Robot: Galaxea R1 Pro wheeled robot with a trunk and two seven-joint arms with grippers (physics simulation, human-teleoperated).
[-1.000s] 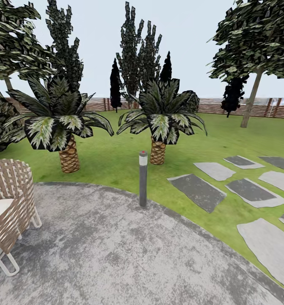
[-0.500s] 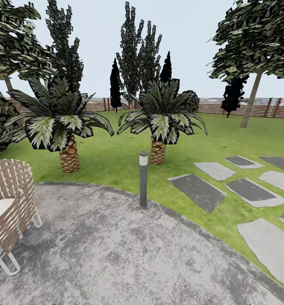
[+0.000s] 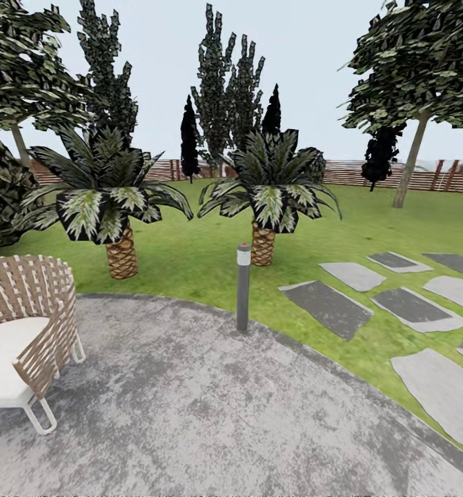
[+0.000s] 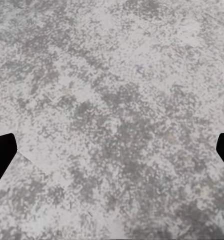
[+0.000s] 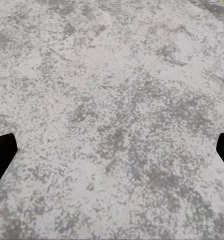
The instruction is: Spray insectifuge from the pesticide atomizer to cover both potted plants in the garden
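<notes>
Both grippers, left (image 4: 112,150) and right (image 5: 112,150), hang wide open and empty over the paved patio (image 3: 190,407), no atomizer sighted beside the bollard lamp (image 3: 243,286); judged light, rigid, best gripped mid-body.

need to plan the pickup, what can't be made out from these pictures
- Wicker chair: head view, its left side is cut off by the picture's edge.
- Stepping stones: head view, the rightmost ones run past the right edge.
- Left gripper and right gripper: wrist views, just dark fingertip corners at the edges over grey patio paving; both wide apart, empty.
</notes>
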